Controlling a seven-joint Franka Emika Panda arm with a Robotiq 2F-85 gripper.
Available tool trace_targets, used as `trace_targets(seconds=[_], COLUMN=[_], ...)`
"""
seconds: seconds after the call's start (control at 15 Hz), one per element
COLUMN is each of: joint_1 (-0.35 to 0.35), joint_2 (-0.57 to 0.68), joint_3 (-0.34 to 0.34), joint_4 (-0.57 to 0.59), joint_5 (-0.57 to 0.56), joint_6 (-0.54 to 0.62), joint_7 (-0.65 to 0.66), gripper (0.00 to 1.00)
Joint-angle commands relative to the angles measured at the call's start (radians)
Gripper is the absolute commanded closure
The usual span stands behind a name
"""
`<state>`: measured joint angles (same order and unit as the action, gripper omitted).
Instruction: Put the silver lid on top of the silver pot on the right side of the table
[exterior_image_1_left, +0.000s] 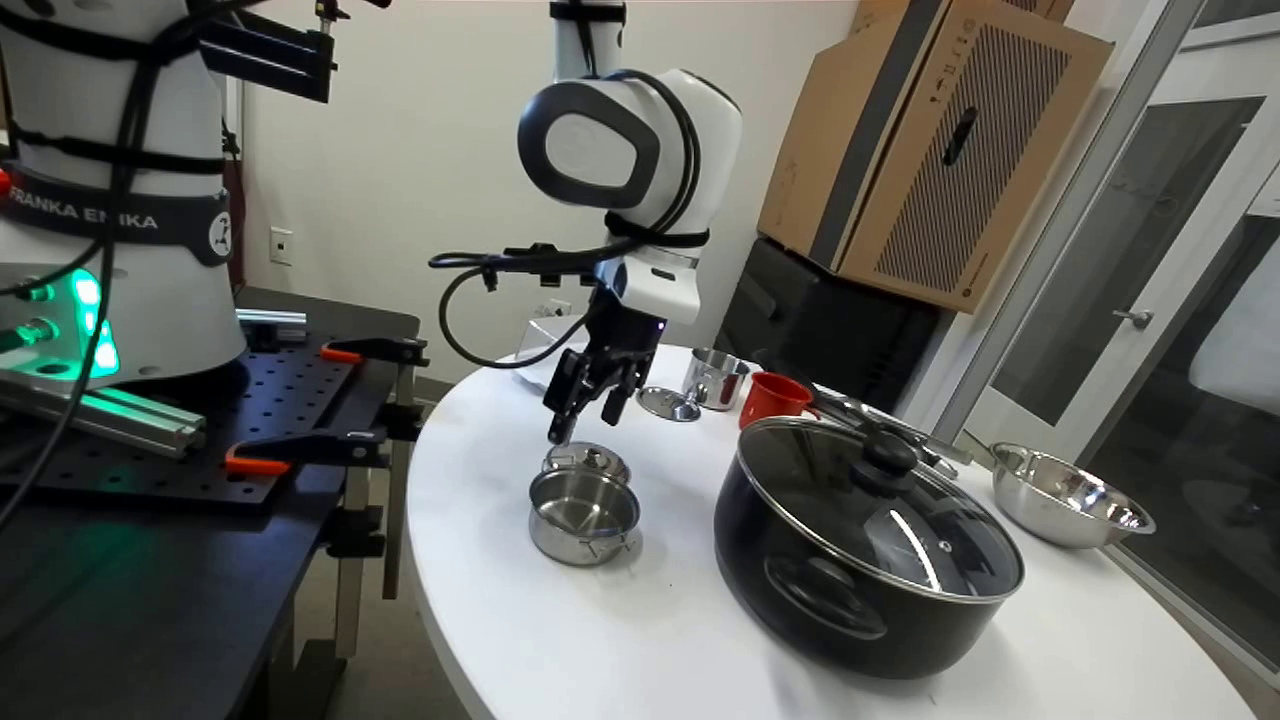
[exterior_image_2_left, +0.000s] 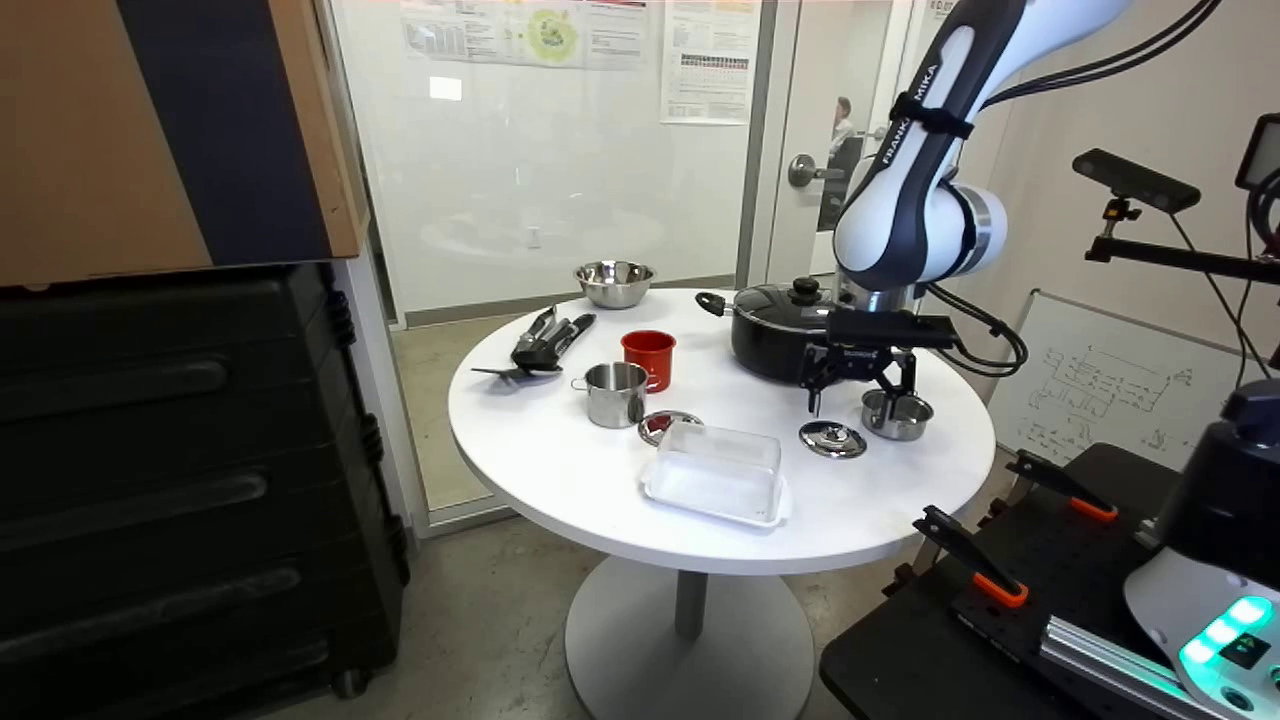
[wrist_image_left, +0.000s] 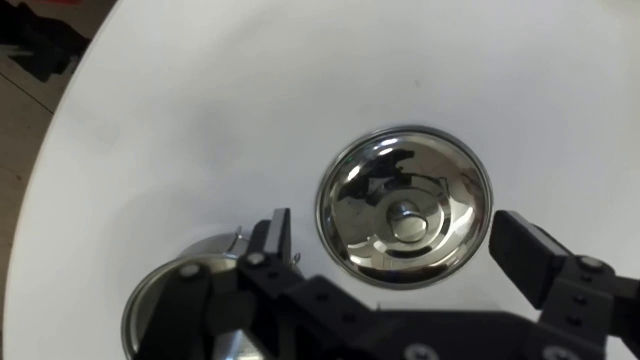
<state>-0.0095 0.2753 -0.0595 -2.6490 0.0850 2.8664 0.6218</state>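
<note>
Silver lid (wrist_image_left: 405, 207) lies flat on the white table (exterior_image_2_left: 550, 450), knob up, just beside the silver pot (exterior_image_2_left: 893, 427), w/ a thin strip of tabletop showing b/w the two in wrist view. Gripper (wrist_image_left: 392, 220) is released, fingers (wrist_image_left: 525, 255) spread wide & pointing down, hanging above the tabletop near silver pot. In wrist view, lid shows b/w the fingers, partly past the tips, its rim closest to the finger farther from silver pot; the other finger covers part of silver pot in that view. Can't tell exact clearance b/w fingertips & lid.

Rel. to silver pot: black pot (exterior_image_1_left: 900, 635) w/ glass lid (exterior_image_1_left: 820, 480) is near it, in both exterior views; clear dish (exterior_image_2_left: 715, 480) is on the lid's side, past the lid; steel mug (exterior_image_2_left: 615, 400), w/ a 2nd steel lid (exterior_image_2_left: 660, 428) lying just beside it, & red mug (exterior_image_2_left: 649, 362) are well apart from silver pot; utensils (exterior_image_2_left: 545, 348) & steel bowl (exterior_image_2_left: 614, 292) farther off still.
</note>
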Motion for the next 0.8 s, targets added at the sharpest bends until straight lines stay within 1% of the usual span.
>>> trace_targets(seconds=[0.0,0.27,0.6,0.73], joint_1=[0.016,0.008,0.014,0.018], joint_2=[0.052,0.077,0.106,0.116], joint_3=[-0.006,0.004,0.001,0.0], joint_4=[0.018,0.033,0.055,0.061], joint_5=[0.058,0.105,0.136,0.142], joint_6=[0.046,0.068,0.075,0.076], joint_7=[-0.042,-0.067,-0.077,-0.075], gripper=[0.0,0.0,0.0,0.09])
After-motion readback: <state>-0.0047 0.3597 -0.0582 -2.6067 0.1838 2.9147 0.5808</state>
